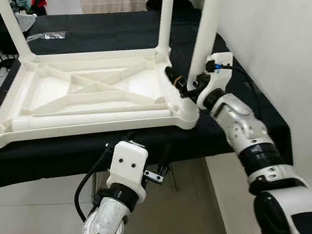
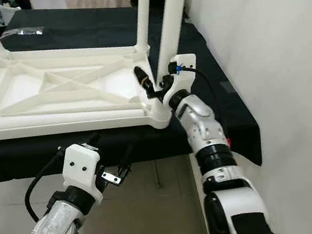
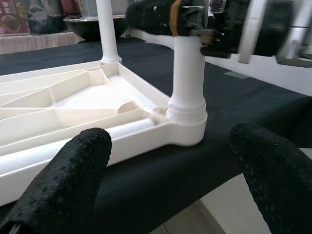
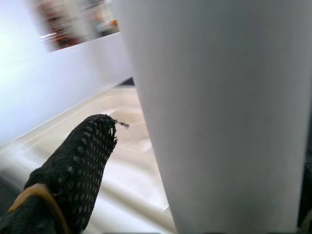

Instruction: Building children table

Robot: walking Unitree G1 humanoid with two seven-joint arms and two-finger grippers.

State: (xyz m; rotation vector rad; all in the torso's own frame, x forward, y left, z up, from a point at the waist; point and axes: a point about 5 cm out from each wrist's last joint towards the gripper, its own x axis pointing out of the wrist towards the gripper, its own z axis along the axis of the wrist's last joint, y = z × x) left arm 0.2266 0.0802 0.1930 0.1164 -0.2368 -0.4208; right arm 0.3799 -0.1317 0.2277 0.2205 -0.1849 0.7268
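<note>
- Kids' table (image 1: 82,99) lies upside down on the black tabletop (image 1: 101,33).
- Right end effector (image 1: 182,86) open around the leg (image 1: 204,26) at the near corner socket.
- Left end effector (image 1: 152,168) spread wide, just below the tabletop edge, holding nothing.

Upturned tabletop (image 1: 82,99) lies on the cloth-covered bench (image 1: 101,33) — legs (image 1: 165,8) rising at its corners.

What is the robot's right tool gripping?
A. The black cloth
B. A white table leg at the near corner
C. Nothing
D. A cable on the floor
C: the right tool is open around the leg standing in the upturned table's near corner socket.
</note>
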